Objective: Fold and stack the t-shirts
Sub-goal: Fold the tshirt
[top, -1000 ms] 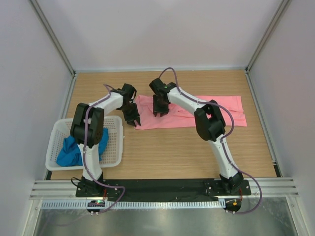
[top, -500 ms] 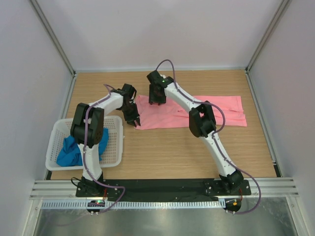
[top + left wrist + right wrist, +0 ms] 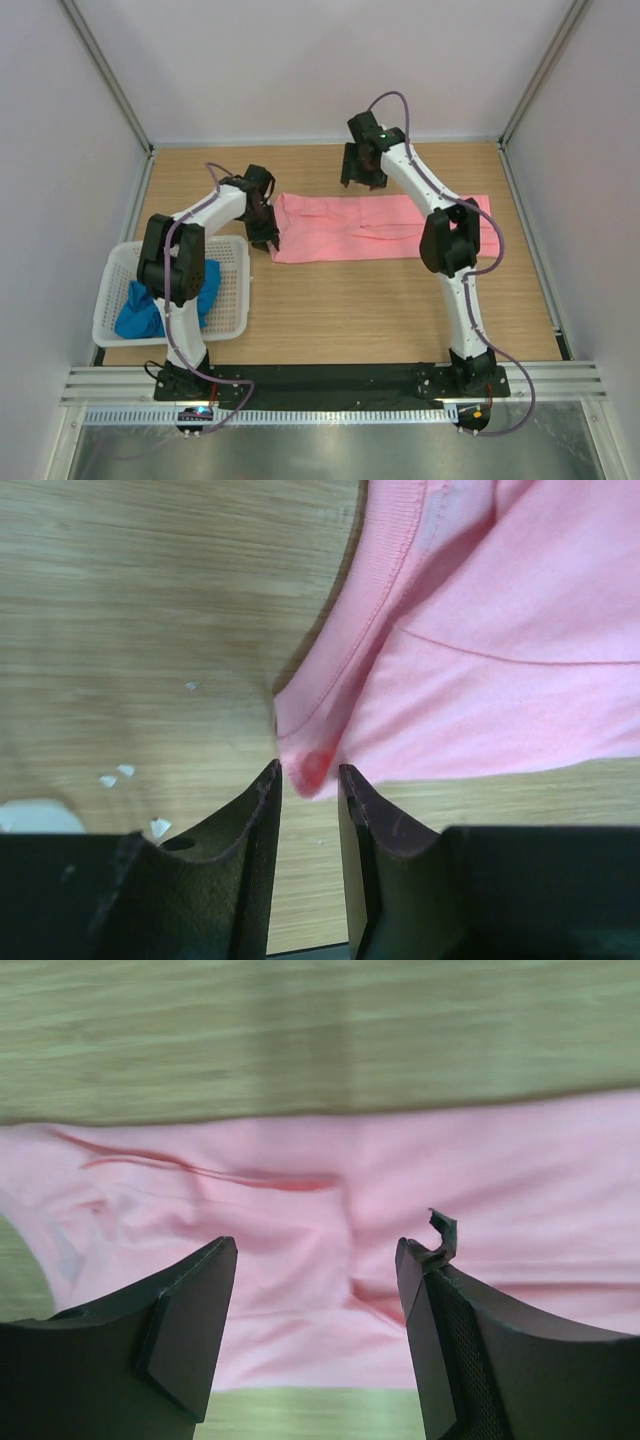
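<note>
From above, the right gripper (image 3: 362,172) has lifted off the pink t-shirt (image 3: 385,228) toward the far edge, so the spreading looks finished. The shirt lies mid-counter (image 3: 350,300) as a band, its long axis left to right. The blue t-shirt (image 3: 150,305) sits in the basket (image 3: 235,300).

In the left wrist view, the left gripper (image 3: 308,772) is narrow, with the shirt's corner at its tips. Whether it is pinching the cloth, I cannot tell.

In the right wrist view, the jaws are wide and empty above pink cloth.

White left arm (image 3: 205,208) and right arm (image 3: 425,185), black joints (image 3: 447,245), looping purple cables (image 3: 395,97) (one per arm), dark wedge-shaped fingers (image 3: 250,860), black bases (image 3: 185,380).
</note>
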